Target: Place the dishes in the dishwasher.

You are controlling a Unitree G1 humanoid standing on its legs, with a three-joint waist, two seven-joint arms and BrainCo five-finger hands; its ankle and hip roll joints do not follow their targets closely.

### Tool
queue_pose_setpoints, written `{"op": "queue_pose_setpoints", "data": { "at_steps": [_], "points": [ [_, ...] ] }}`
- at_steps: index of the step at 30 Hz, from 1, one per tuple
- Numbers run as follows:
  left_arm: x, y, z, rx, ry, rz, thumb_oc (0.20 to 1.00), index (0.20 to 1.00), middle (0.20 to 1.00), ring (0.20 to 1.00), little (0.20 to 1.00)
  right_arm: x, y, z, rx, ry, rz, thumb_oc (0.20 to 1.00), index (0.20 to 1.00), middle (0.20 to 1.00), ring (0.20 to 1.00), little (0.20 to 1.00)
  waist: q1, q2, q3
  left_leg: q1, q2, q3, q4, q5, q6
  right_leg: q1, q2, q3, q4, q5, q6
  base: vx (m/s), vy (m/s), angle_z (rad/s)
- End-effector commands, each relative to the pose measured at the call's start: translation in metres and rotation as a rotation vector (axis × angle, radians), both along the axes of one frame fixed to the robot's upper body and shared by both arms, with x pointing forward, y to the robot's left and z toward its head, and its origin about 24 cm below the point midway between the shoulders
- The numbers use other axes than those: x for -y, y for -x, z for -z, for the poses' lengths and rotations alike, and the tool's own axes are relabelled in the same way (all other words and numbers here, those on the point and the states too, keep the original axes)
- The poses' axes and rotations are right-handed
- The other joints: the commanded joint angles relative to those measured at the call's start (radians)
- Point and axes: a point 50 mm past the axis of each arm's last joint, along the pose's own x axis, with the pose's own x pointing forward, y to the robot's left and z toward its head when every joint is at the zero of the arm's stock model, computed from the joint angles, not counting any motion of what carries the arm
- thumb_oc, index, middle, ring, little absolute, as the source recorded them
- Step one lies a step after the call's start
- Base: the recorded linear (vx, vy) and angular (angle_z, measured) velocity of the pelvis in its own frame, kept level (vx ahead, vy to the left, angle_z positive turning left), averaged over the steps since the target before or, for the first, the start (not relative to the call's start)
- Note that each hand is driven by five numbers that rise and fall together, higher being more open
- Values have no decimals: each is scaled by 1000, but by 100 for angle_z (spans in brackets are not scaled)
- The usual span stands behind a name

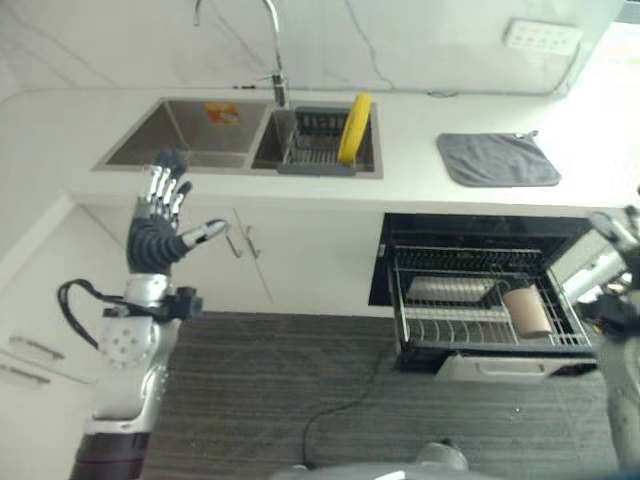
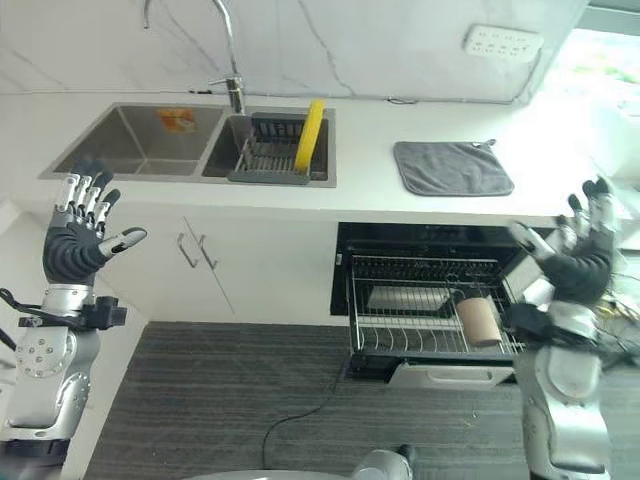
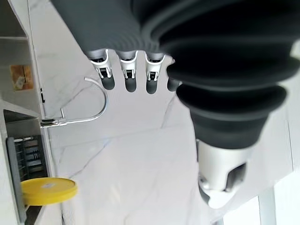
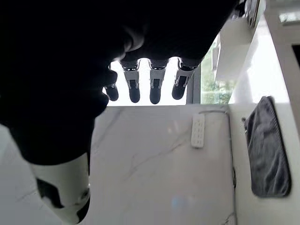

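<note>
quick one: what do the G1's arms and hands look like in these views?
Both arms are silver-grey metal with rounded joint housings. The left hand and right hand each wear a dark ribbed cover over the back and wrist, with silver fingers ending in dark tips and a separate thumb. No markings legible.

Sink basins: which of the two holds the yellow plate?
The basin nearer the dishwasher, the one with the dark rack in it: the yellow plate stands on edge there. The other basin shows no dishes.

Brushed steel sink (image 2: 140,140) beside a matt grey cloth mat (image 2: 452,167); glossy yellow plastic plate (image 2: 310,135) inside the sink; wire dishwasher rack (image 2: 425,310) below.
</note>
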Motion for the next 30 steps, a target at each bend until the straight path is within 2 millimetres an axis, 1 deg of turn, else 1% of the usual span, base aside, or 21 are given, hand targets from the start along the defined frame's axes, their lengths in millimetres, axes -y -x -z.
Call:
{"op": "queue_pose_setpoints", "data": {
  "at_steps": [1,2,3,4,5,7,8,10,14,17,22,24,27,28,29,30],
  "points": [
    [5,5,-22,120,4,44,1000,1000,1000,1000,1000,23,4,-10,31,63,73,1000,1000,1000,1000,1000,-21,10,-53,-26,27,-138,-25,44,-95,99,197,142,-95,-84,-54,40,105,37],
    [8,6,-19,124,15,39,1000,1000,1000,1000,1000,25,6,-7,17,66,63,1000,1000,1000,1000,1000,-24,4,-57,-27,15,-144,-25,45,-94,111,231,146,-137,-103,-73,28,39,58],
    [10,7,-18,129,23,37,1000,1000,1000,1000,1000,26,7,-6,14,67,53,1000,1000,1000,1000,1000,-24,3,-60,-28,7,-145,-25,44,-94,133,249,137,-196,-112,-88,4,-22,40],
    [12,6,-19,137,24,36,1000,1000,1000,1000,1000,25,7,-5,17,64,43,1000,1000,1000,1000,1000,-29,1,-59,-27,-2,-144,-25,40,-91,134,253,140,-224,-101,-89,-28,-121,-9],
    [13,4,-20,154,20,28,1000,1000,1000,1000,1000,25,5,-2,12,54,34,1000,1000,1000,1000,1000,-28,2,-62,-34,-8,-149,-25,36,-88,159,260,136,-279,-112,-99,-31,-160,-28],
    [13,2,-21,156,40,29,1000,1000,1000,1000,1000,24,1,-1,-3,47,32,1000,1000,1000,1000,1000,-25,2,-70,-44,-13,-158,-25,43,-91,171,261,139,-310,-99,-99,-34,-134,-14],
    [14,0,-23,158,52,33,1000,1000,1000,1000,1000,22,-3,-2,-7,53,30,1000,1000,1000,1000,1000,-24,5,-73,-47,-11,-148,-25,45,-94,172,260,128,-315,-103,-100,-44,-83,9],
    [18,-2,-23,169,47,26,1000,1000,1000,1000,1000,17,-9,-3,3,58,1,1000,1000,1000,1000,1000,-33,14,-79,-46,-6,-124,-25,44,-95,161,263,139,-315,-108,-105,-56,-71,13],
    [15,1,-26,184,43,-2,1000,1000,1000,1000,1000,17,-11,-3,-9,76,-46,1000,1000,1000,1000,1000,-37,20,-86,-45,-6,-110,-25,37,-91,167,266,140,-315,-116,-110,-48,-22,0],
    [11,2,-24,182,51,-12,1000,1000,1000,1000,1000,17,-8,-3,-4,86,-65,1000,1000,1000,1000,1000,-41,20,-92,-44,-7,-113,-25,36,-91,168,267,147,-315,-119,-112,0,0,0],
    [9,4,-20,159,45,7,1000,1000,1000,1000,1000,17,-1,1,-19,88,-68,1000,1000,1000,1000,1000,-56,19,-99,-33,-6,-78,-25,27,-87,172,264,142,-315,-122,-112,24,-19,12],
    [8,7,-19,152,45,16,1000,1000,1000,1000,1000,19,1,0,-26,97,-73,1000,1000,1000,1000,1000,-55,16,-91,-17,-5,-62,-25,34,-91,182,267,144,-314,-122,-117,30,-76,9],
    [9,6,-18,148,41,17,1000,1000,1000,1000,1000,19,0,-2,-7,73,-86,1000,1000,1000,1000,1000,-63,16,-86,-6,1,-43,-25,32,-94,185,275,142,-312,-123,-119,-3,-63,1],
    [8,7,-17,148,46,22,1000,1000,1000,1000,1000,20,1,-2,-15,88,-92,1000,1000,1000,1000,1000,-65,16,-75,-10,10,-28,46,79,-120,192,290,149,-309,-134,-135,14,-83,3],
    [9,8,-17,152,49,26,1000,1000,1000,1000,1000,21,2,-2,-20,99,-94,1000,1000,1000,1000,1000,-59,10,-61,-60,31,-44,145,133,-153,201,293,156,-309,-135,-149,17,-79,4],
    [11,9,-16,152,49,29,1000,1000,1000,1000,1000,22,3,-3,-23,107,-96,1000,1000,1000,1000,1000,-50,1,-49,-116,55,-72,213,183,-179,211,288,159,-310,-131,-154,2,-43,11]
  ]
}}
